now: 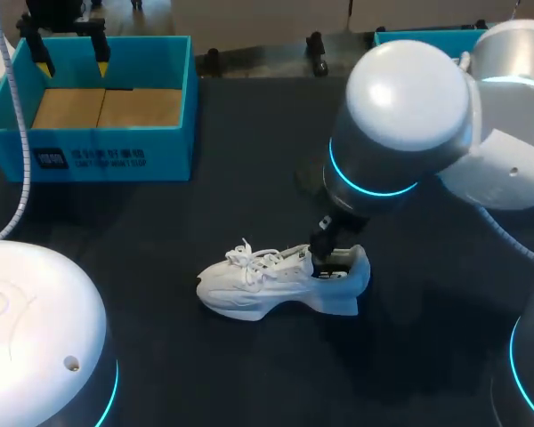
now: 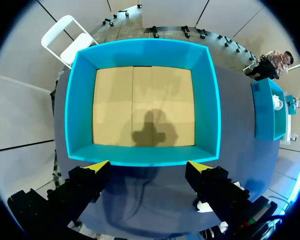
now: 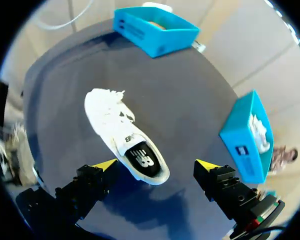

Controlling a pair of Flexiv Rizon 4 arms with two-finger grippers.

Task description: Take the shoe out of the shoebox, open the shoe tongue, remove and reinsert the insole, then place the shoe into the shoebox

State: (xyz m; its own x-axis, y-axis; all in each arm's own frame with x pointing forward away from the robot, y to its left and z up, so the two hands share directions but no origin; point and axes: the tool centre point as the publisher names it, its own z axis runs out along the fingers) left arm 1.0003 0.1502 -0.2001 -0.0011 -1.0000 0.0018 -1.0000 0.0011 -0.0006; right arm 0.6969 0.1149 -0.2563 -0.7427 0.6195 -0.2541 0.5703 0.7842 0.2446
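**Head view.** The blue shoebox [image 1: 173, 133] stands on the dark table [image 1: 249, 196]. Directly above it is the left gripper [image 1: 73, 62], its yellow tips spread apart with nothing between them. The white shoe [image 1: 267, 280] lies on the table outside the box, well apart from that gripper. The right arm [image 1: 400, 116] is seen over the shoe's heel end, and its bulk hides most of what is below it.

**Left wrist view.** Seen only here: the shoebox [image 2: 80, 100] lies straight ahead of the open left gripper [image 2: 149, 167], and its brown cardboard floor [image 2: 140, 105] holds nothing but the gripper's shadow. A second blue box [image 2: 267, 107] is seen off to one side.

**Right wrist view.** What the arm hides from the head view is shown: the right gripper [image 3: 157, 164] is open, with the shoe's [image 3: 110, 120] heel below its spread fingers and the toe pointing away ahead. The right-hand finger is clear of the shoe; whether the left-hand finger touches it cannot be told. The dark insole [image 3: 142, 161] is seen through the shoe's opening. The shoebox [image 3: 155, 30] stands far ahead.
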